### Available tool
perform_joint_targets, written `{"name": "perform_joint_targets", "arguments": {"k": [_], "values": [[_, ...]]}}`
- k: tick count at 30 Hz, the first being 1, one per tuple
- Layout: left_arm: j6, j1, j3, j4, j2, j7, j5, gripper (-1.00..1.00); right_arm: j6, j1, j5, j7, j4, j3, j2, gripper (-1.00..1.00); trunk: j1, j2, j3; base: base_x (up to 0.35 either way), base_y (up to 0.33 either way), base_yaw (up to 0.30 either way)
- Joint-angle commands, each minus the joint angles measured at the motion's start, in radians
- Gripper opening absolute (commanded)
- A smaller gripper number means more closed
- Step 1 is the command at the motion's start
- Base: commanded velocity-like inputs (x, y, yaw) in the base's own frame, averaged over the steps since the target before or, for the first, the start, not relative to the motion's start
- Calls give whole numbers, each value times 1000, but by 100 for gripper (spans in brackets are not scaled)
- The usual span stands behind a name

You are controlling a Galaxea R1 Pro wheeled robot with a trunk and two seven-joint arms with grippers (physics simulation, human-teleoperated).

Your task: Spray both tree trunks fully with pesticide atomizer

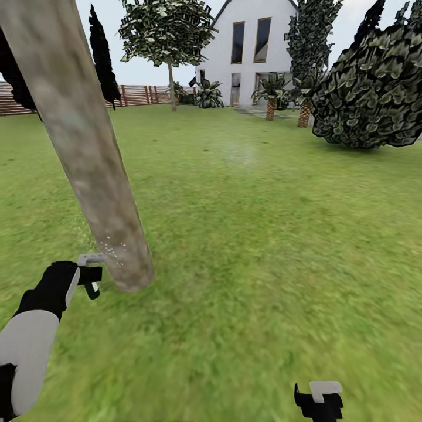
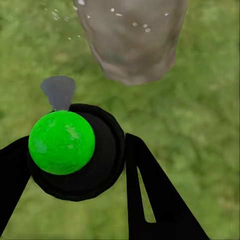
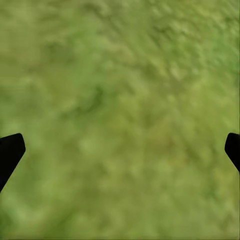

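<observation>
Lawn [image 1: 264, 234]; left gripper [image 1: 88, 275] beside trunk [image 1: 94, 158]

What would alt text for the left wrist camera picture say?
The left gripper holds a black atomizer with a bright green top, aimed at a pale tree trunk flecked with white droplets, above blurry green grass.

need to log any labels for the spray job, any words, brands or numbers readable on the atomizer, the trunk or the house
None: no readable text in any view.
The pesticide atomizer in the left gripper shows a plain green spot and a grey nozzle, no label.
The tree trunk bears only mottling and white spray specks.
The white house and fence carry no sign or number.
</observation>
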Motion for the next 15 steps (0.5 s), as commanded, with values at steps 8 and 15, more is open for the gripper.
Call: {"name": "perform_joint_targets", "arguments": {"k": [8,15], "values": [[4,-3,2,-50,0,-6,-7,-100,0,0,0,0,1,0,0,100,0,0,0,40,-111,1],[4,-15,3,-53,0,-6,-7,-100,0,0,0,0,1,2,0,100,0,0,0,3,-270,13]]}}
